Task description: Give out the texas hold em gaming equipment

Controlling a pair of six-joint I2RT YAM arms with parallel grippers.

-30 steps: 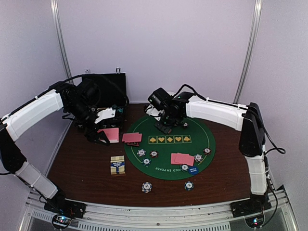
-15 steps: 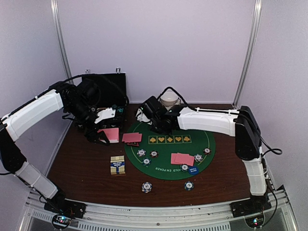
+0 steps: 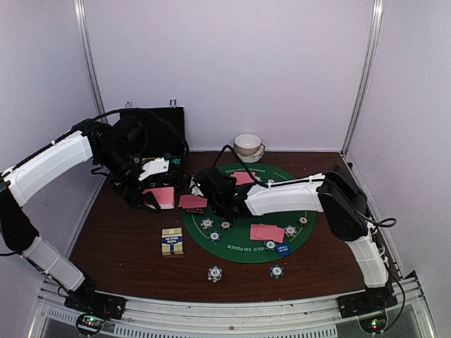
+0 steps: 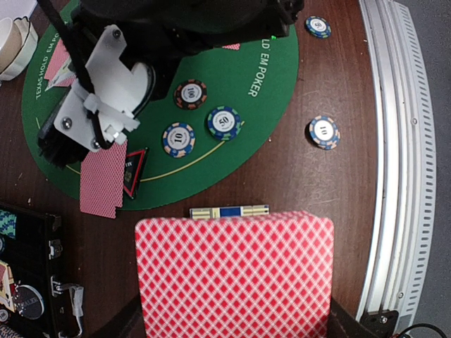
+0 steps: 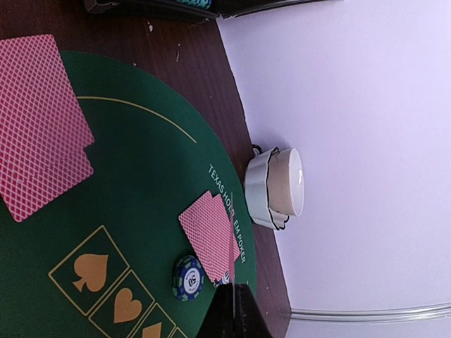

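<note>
My left gripper (image 3: 153, 196) hangs over the bare table left of the green mat (image 3: 246, 211), shut on a stack of pink-backed playing cards (image 4: 235, 274). My right gripper (image 3: 202, 189) reaches across to the mat's left part, shut on a single card (image 5: 232, 246) seen edge-on, to the right of a pair of cards (image 3: 193, 201) and a red triangular button (image 4: 134, 169). More pairs lie at the mat's far side (image 3: 243, 177) and near side (image 3: 266, 232). Striped chips (image 3: 215, 236) dot the mat, and two chips (image 3: 215, 273) lie on the table in front. A blue button (image 3: 280, 248) sits near the mat's front.
A black hinged case (image 3: 158, 134) stands open at the back left. Stacked white bowls (image 3: 248, 146) sit behind the mat. A yellow and blue card box (image 3: 172, 241) lies left of the mat. The right arm's white link (image 3: 282, 197) spans the mat.
The right arm swung left from the mat's far side to its left part, uncovering the far pair of cards. The left arm has stayed still.
</note>
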